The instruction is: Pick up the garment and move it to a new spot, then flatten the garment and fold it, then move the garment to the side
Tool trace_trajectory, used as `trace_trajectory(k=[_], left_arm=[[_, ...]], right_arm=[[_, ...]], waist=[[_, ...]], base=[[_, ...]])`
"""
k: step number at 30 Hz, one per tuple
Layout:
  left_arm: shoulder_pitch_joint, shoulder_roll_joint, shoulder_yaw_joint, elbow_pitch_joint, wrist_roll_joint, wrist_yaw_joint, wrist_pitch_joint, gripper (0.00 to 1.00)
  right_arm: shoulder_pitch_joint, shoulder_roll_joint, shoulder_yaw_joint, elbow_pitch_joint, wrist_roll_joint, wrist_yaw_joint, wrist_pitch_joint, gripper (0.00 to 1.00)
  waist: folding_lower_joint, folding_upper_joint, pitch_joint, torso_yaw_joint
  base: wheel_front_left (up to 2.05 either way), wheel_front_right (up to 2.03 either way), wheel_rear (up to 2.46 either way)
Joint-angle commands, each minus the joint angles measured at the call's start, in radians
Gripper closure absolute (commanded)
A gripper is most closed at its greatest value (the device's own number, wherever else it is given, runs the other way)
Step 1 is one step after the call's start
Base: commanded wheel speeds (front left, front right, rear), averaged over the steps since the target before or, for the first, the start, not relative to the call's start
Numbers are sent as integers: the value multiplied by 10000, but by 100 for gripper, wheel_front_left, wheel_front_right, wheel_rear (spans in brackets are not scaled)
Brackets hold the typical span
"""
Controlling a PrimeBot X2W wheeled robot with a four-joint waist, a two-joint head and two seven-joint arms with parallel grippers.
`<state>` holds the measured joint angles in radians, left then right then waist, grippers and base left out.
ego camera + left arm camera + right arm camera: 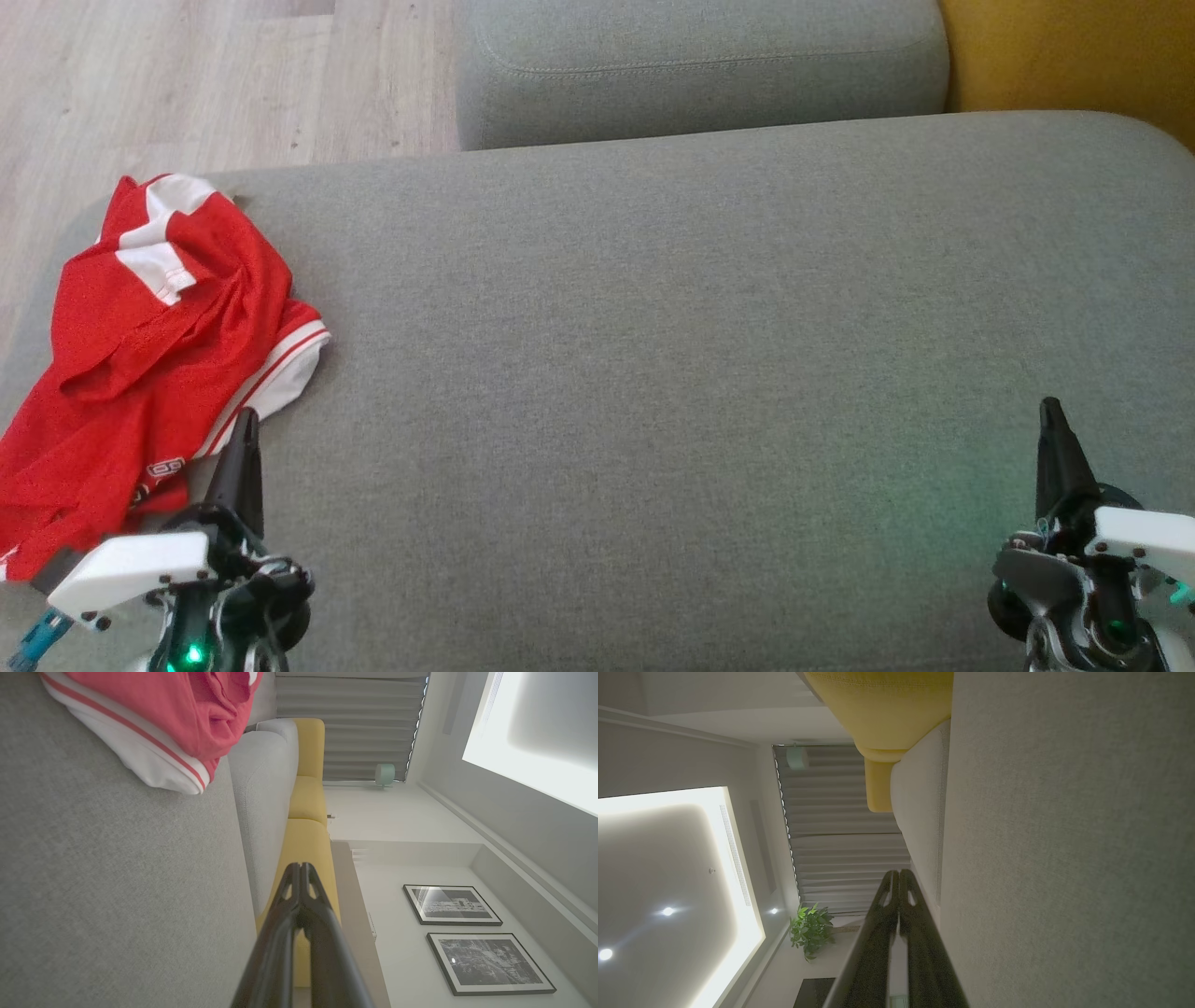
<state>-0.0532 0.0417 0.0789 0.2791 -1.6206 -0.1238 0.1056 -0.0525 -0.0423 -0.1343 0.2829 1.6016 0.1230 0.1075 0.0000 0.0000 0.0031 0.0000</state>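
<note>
A red garment (140,364) with white trim lies crumpled at the left end of the grey sofa seat (672,355). In the left wrist view the garment (159,723) shows at the top left, its white striped hem nearest. My left gripper (246,425) (301,868) hovers at the lower left, just right of the garment's hem, fingers pressed together and holding nothing. Over the bare cushion at the lower right, my right gripper (1052,411) (899,873) is shut and empty, far from the garment.
A second grey cushion (700,65) lies behind the seat, with a yellow cushion (1074,56) at the back right. Wooden floor (187,84) runs past the sofa's left edge. The garment hangs close to that edge.
</note>
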Motion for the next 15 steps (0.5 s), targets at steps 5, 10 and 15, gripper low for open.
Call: trace_trajectory(k=[5,10,15], left_arm=[[-548,85,348,-342,119,-69,76,100],[-548,85,348,-342,119,-69,76,100],[-548,85,348,-342,119,-69,76,100]], right_arm=[[-554,-79,209,-382,74,77,54,100],[-554,-79,209,-382,74,77,54,100],[-554,-79,209,-382,74,77,54,100]], waist=[[0,0,0,0],[0,0,0,0],[0,0,0,0]], base=[[0,0,0],[0,0,0],[0,0,0]])
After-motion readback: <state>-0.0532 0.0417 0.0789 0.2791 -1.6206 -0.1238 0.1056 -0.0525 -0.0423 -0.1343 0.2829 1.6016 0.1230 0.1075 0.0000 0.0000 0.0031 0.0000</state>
